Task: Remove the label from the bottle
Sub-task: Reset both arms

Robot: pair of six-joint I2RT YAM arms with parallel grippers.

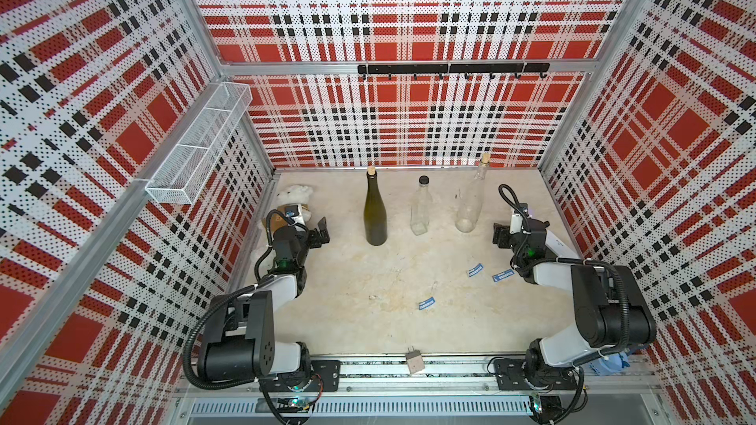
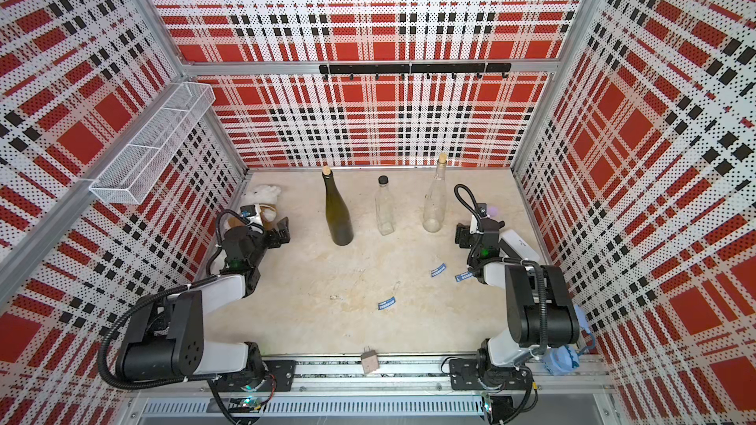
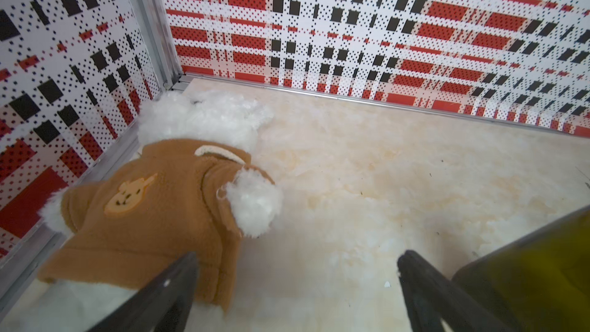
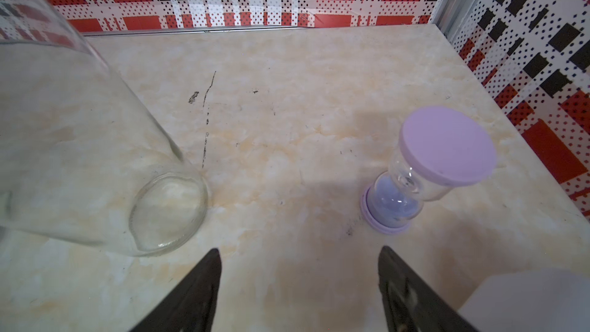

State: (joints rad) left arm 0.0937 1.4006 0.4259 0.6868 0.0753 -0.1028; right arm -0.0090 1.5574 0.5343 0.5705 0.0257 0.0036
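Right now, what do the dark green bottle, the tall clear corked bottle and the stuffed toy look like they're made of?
Dark green bottle: probably glass, glossy; tinted body with light sheen.
Tall clear bottle: probably glass, smooth, transparent; the tabletop shows through it.
Stuffed toy: fluffy white plush in a brown fleece top; matte, fuzzy nap.

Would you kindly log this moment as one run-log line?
left gripper: open, empty | right gripper: open, empty | green bottle, square bottle, corked clear bottle: upright, no label visible | three blue labels: on table
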